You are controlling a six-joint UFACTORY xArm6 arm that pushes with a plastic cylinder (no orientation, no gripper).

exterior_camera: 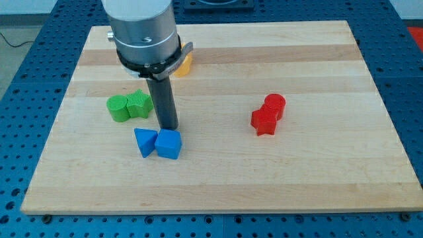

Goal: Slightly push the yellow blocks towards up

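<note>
Left of centre on the surface, my tip stands at the end of the dark rod, just above the blue blocks. No gripper on this arm, so nothing spread or pinching; the rod holds nothing and ends bare.

Tip sits just above the top edge of the blue cube-like block; cannot tell whether it touches. Blue triangular block lies touching that one on the view's left.

Green pair to the view's left of the rod: a ribbed green block just beside the rod, and a rounded green block touching it further left.

Yellow block lies toward the view's top, well apart from the tip, mostly hidden behind the grey arm housing. Only an orange-yellow sliver shows at the housing's right edge; shape cannot be made out, nor whether more than one piece is there.

Red pair on the view's right, well apart from everything else: a red cylinder and a red star-like block touching it at lower left.

Surface is pale wooden board resting on a blue perforated base.
</note>
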